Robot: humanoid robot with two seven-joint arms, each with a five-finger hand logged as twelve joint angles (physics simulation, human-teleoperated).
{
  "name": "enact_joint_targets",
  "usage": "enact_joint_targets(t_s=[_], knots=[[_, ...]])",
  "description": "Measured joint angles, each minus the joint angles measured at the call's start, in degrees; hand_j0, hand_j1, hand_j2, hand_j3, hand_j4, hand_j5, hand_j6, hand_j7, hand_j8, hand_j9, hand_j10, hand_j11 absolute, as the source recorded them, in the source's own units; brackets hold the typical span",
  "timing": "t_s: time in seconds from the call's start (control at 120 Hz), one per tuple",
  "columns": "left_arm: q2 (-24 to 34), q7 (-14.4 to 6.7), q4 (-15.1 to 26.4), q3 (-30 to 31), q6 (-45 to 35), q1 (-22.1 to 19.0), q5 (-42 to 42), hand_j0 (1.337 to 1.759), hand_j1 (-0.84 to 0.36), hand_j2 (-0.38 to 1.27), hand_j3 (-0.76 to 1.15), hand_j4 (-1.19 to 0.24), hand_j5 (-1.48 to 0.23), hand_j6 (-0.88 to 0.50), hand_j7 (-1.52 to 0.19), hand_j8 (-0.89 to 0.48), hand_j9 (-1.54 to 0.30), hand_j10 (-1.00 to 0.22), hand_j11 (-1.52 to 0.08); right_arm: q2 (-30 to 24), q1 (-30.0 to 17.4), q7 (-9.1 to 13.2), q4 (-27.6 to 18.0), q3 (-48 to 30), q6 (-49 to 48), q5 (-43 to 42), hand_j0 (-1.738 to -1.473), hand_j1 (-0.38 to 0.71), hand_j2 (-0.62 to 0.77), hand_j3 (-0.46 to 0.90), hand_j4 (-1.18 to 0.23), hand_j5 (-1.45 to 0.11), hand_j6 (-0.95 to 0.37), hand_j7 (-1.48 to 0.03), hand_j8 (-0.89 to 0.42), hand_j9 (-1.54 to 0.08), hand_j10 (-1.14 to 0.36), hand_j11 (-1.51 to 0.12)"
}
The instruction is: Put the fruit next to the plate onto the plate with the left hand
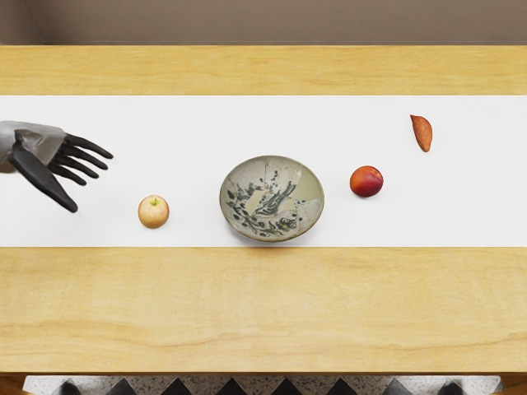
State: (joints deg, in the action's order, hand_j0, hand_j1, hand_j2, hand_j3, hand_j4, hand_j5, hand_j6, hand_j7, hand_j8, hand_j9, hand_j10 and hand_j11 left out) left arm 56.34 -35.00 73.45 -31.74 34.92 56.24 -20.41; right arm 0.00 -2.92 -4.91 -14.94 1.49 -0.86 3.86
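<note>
Head view, from the left edge: the left robot hand (53, 156) is over the long white strip (247, 123) that runs across the pale wooden surface (263, 304). Its dark fingers are spread apart and hold nothing. To its right a small round yellow-red apple (153, 211) sits on the strip, clear of the hand and left of the round grey ceramic plate with dark painted pattern (313, 185). Just right of the plate lies a round red fruit (366, 181). Farther right and back is a tapered orange-brown sweet potato (422, 132).
</note>
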Motion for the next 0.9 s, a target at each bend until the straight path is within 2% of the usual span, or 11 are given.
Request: enact_joint_targets(t_s=[0.225, 0.267, 0.3, 0.375, 0.45, 0.517, 0.667, 0.767, 0.9], knots=[[-0.2, 0.0, -0.6, -0.8, 0.1, 0.2, 0.7, 1.658, 0.05, 0.05, 0.00, -0.25, -0.33, -0.25, -0.33, -0.25, -0.32, -0.25, -0.32, 0.0, -0.2, 0.1, 0.0, 0.1, 0.0, 0.0, -1.658, -0.31, -0.01, 0.00, -0.04, -0.05, -0.04, -0.05, -0.04, -0.05, -0.04, -0.05], [-0.8, 0.0, -0.5, -0.8, 0.1, 1.1, 0.1, 1.658, 0.05, 0.05, 0.00, -0.25, -0.32, -0.25, -0.32, -0.25, -0.32, -0.25, -0.32, 0.0, -0.2, 0.1, 0.0, 0.1, 0.0, 0.0, -1.658, -0.30, -0.01, 0.00, -0.04, -0.05, -0.04, -0.05, -0.04, -0.05, -0.04, -0.05], [-1.1, 0.0, -0.3, -0.8, 0.1, 3.4, -1.8, 1.658, 0.05, 0.05, 0.00, -0.25, -0.33, -0.25, -0.32, -0.25, -0.32, -0.25, -0.32, 0.0, -0.2, 0.1, 0.0, 0.1, 0.0, 0.0, -1.658, -0.31, -0.01, 0.00, -0.04, -0.05, -0.04, -0.05, -0.04, -0.05, -0.04, -0.05], [-1.2, 0.0, 2.0, -0.7, 0.1, 5.4, -8.3, 1.658, 0.05, 0.05, 0.00, -0.25, -0.33, -0.25, -0.33, -0.25, -0.32, -0.25, -0.32, 0.0, -0.2, 0.1, -0.1, 0.1, 0.0, 0.0, -1.658, -0.31, -0.01, 0.00, -0.04, -0.05, -0.04, -0.05, -0.04, -0.05, -0.04, -0.05], [-4.2, 0.0, 8.0, -0.4, 0.1, 3.9, -19.2, 1.658, 0.05, 0.05, 0.00, -0.25, -0.33, -0.25, -0.33, -0.25, -0.33, -0.25, -0.33, 0.0, -0.1, 0.1, -0.1, 0.0, 0.0, 0.0, -1.658, -0.31, -0.01, 0.00, -0.04, -0.05, -0.04, -0.05, -0.04, -0.05, -0.04, -0.05], [-9.3, 0.0, 12.0, 0.2, 0.1, 3.4, -29.3, 1.658, 0.05, 0.05, 0.00, -0.25, -0.33, -0.25, -0.33, -0.25, -0.33, -0.25, -0.33, 0.0, -0.1, 0.1, -0.1, 0.0, 0.0, 0.0, -1.658, -0.31, -0.01, 0.00, -0.04, -0.05, -0.04, -0.05, -0.04, -0.05, -0.04, -0.05], [-10.8, 0.0, 20.2, 1.9, -0.3, 1.2, -46.6, 1.658, 0.05, 0.05, 0.00, -0.26, -0.33, -0.26, -0.33, -0.26, -0.33, -0.26, -0.33, 0.0, 0.0, 0.1, 0.0, 0.0, 0.0, -0.1, -1.658, -0.31, -0.01, 0.00, -0.04, -0.05, -0.04, -0.05, -0.04, -0.05, -0.04, -0.05], [-12.4, 0.0, 23.3, 3.1, -2.5, -0.3, -52.9, 1.658, 0.05, 0.05, 0.00, -0.26, -0.33, -0.26, -0.33, -0.26, -0.33, -0.26, -0.33, 0.0, 0.0, 0.1, 0.0, 0.0, 0.0, -0.1, -1.658, -0.31, -0.01, 0.00, -0.04, -0.05, -0.04, -0.05, -0.04, -0.05, -0.04, -0.05], [-15.7, 0.0, 24.6, 3.8, -6.1, -1.6, -60.3, 1.658, 0.05, 0.05, 0.00, -0.26, -0.33, -0.26, -0.33, -0.26, -0.33, -0.26, -0.33, 0.0, 0.1, 0.1, 0.0, 0.0, 0.0, -0.1, -1.658, -0.31, -0.01, 0.00, -0.04, -0.05, -0.04, -0.05, -0.04, -0.05, -0.04, -0.05]])
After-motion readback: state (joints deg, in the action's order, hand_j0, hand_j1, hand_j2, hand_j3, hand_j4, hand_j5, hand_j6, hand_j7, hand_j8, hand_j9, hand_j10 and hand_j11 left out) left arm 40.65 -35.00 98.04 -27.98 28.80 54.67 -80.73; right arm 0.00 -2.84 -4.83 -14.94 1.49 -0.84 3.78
